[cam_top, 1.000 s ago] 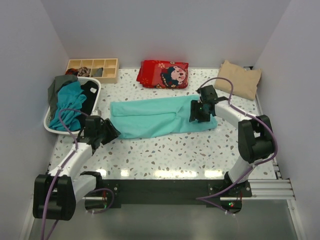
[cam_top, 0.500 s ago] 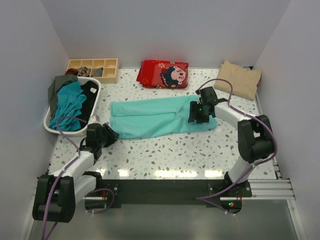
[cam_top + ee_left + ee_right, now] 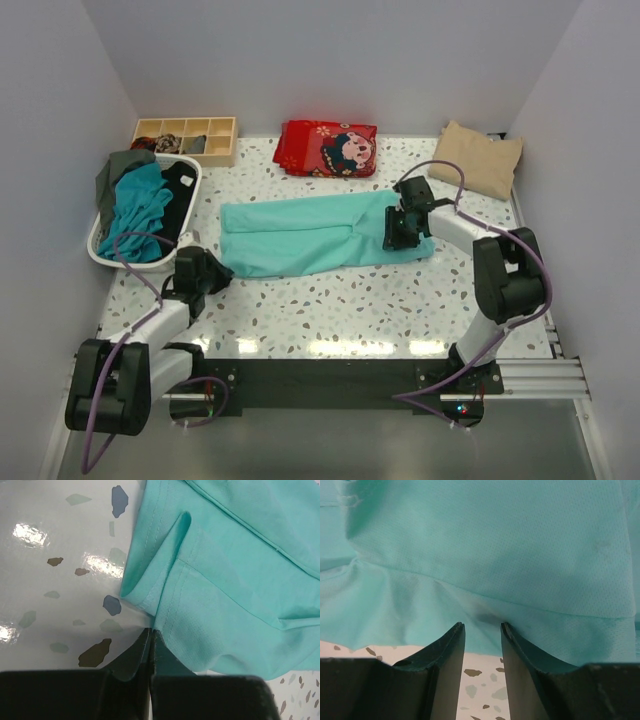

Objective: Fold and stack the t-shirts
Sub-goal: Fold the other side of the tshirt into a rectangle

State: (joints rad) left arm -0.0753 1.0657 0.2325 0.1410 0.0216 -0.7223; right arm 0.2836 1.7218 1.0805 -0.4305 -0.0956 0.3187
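The turquoise t-shirt (image 3: 320,235) was laid flat on the speckled table (image 3: 330,300), its long axis running away from the white basket (image 3: 196,178). At the basket-side hem, the left gripper (image 3: 151,632) was pressed shut; a pinch could not be told. At the far end, the right gripper (image 3: 482,626) was held parted over the cloth.

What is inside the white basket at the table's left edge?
The white basket holds crumpled shirts: a teal tee on top, a black tee beside it, a grey-green tee hanging over the far rim. Anything beneath them is covered.
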